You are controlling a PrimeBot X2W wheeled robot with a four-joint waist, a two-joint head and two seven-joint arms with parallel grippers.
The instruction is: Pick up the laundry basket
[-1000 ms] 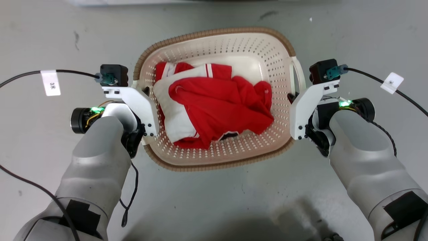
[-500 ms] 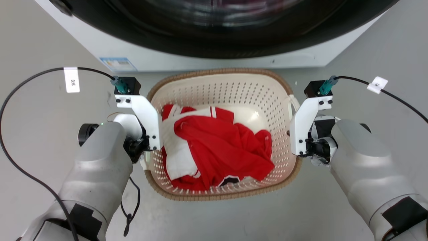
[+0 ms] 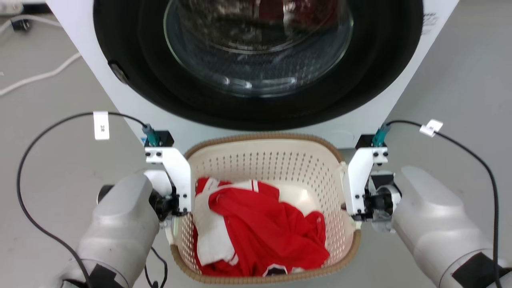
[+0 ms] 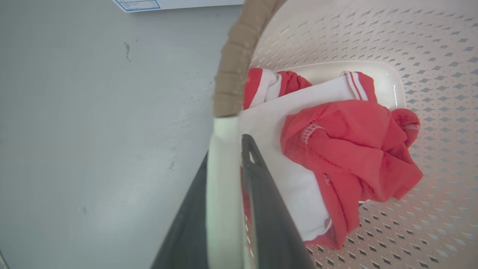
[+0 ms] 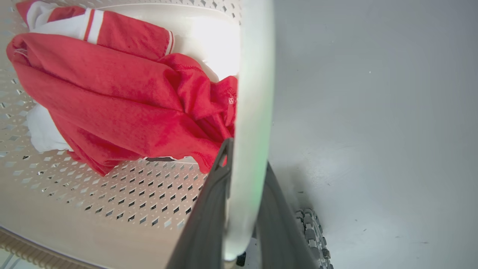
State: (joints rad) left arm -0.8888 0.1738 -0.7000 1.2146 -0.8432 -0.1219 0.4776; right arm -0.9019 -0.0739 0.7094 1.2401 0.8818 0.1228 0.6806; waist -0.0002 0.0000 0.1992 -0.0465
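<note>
basket: we see the laundry basket (image 3: 265,138) between our two arms, right in front of the washer (image 3: 256,110), below its round door
left hand: the left hand (image 4: 226,153) is pinching the basket's white left handle (image 4: 223,186); one dark finger is inside the wall, the other outside
right hand: the right hand (image 5: 246,153) is pinching the white right handle (image 5: 254,93) the same way, one finger on each side
contents: red and white clothes (image 3: 260,224) bunched in the basket, heaped toward our near side, pale bottom showing behind them
rim: the brown woven band runs round the top and stops where the left handle begins
floor: grey floor (image 3: 460,80) on both sides; the basket is off it
cables: a black cable (image 3: 48,126) with a white tag loops out from each wrist camera
washer door: glass shut, with dark reflections in it
</note>
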